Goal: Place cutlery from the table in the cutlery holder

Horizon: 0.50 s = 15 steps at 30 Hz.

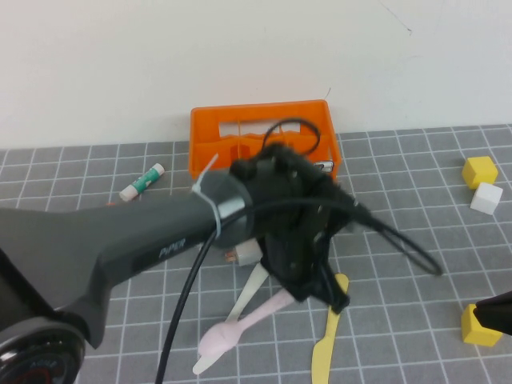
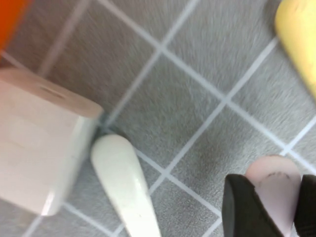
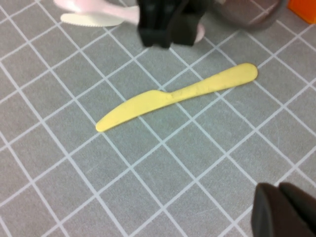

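Note:
The orange crate (image 1: 260, 138) stands at the back middle of the grey tiled table (image 1: 416, 240). The pale pink spoon (image 1: 240, 324), white knife (image 1: 214, 352) and yellow knife (image 1: 326, 340) lie in front of it. My left gripper (image 1: 320, 294) is down at the table, fingers (image 2: 247, 210) closed on either side of the pink spoon's handle (image 2: 275, 190). The white knife's handle end (image 2: 123, 182) lies beside it, the yellow knife (image 2: 296, 39) further off. My right gripper (image 1: 496, 312) is shut and empty at the right edge, above the table near the yellow knife (image 3: 177, 96).
A green-and-white glue stick (image 1: 142, 182) lies left of the crate. A yellow cube (image 1: 480, 170) and a white cube (image 1: 486, 198) sit at the right, and another yellow cube (image 1: 478, 324) is by my right gripper. A pale block (image 2: 39, 158) touches the white knife's handle.

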{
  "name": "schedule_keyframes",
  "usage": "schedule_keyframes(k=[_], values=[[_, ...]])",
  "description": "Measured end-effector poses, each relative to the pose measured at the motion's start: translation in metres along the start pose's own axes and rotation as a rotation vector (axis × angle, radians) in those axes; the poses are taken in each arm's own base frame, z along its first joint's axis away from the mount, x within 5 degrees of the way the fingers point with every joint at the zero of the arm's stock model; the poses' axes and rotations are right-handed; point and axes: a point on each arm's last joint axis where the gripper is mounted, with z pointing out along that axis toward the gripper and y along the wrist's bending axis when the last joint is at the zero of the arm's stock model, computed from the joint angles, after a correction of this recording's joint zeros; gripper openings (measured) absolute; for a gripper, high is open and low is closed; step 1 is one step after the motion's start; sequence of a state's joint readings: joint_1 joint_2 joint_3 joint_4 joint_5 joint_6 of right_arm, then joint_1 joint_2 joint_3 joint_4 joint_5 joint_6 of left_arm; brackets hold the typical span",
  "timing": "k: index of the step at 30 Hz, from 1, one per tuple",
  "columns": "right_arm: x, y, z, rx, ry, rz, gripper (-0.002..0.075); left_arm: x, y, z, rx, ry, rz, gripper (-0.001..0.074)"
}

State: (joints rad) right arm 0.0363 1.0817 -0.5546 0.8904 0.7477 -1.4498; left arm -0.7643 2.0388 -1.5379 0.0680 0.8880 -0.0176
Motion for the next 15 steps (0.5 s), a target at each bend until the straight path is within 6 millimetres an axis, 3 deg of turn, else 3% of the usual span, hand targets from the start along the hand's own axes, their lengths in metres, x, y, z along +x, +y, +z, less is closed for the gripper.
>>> schedule_keyframes(k=[8, 15], values=[[0.0, 0.0, 0.0, -0.002, 0.0, 0.0, -0.0003, -0.026, 0.005, -0.045, -0.015, -0.044, -0.006, 0.0192], [0.0, 0.0, 0.0, -0.002, 0.0, 0.0, -0.0003, -0.045, 0.01, -0.106, -0.025, -0.173, -0.007, 0.0191]])
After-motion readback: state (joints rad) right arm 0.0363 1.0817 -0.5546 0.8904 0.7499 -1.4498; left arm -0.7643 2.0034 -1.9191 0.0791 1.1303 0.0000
